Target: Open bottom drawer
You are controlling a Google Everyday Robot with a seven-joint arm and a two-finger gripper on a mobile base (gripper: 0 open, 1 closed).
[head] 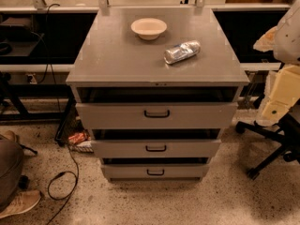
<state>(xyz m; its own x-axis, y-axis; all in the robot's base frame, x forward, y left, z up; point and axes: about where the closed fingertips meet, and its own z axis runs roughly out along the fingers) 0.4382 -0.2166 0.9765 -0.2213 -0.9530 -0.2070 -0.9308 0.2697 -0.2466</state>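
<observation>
The grey metal cabinet [117,55] stands in the middle of the view with three drawers. The bottom drawer [126,172] is the lowest, with a shallow front and a small black bar handle [155,172]. Its inside does not show; only a dark gap lies above its front. The middle drawer [187,148] and the taller top drawer [112,115] sit above it. My gripper [280,95], cream-coloured, hangs at the right edge of the view, level with the top drawer, well to the right of and above the bottom drawer, touching nothing.
A white bowl [148,28] and a silver can lie on the cabinet top. An office chair base [267,146] stands at right. A cable [61,184], a snack packet [78,138] and a person's shoe [18,203] lie on the floor at left.
</observation>
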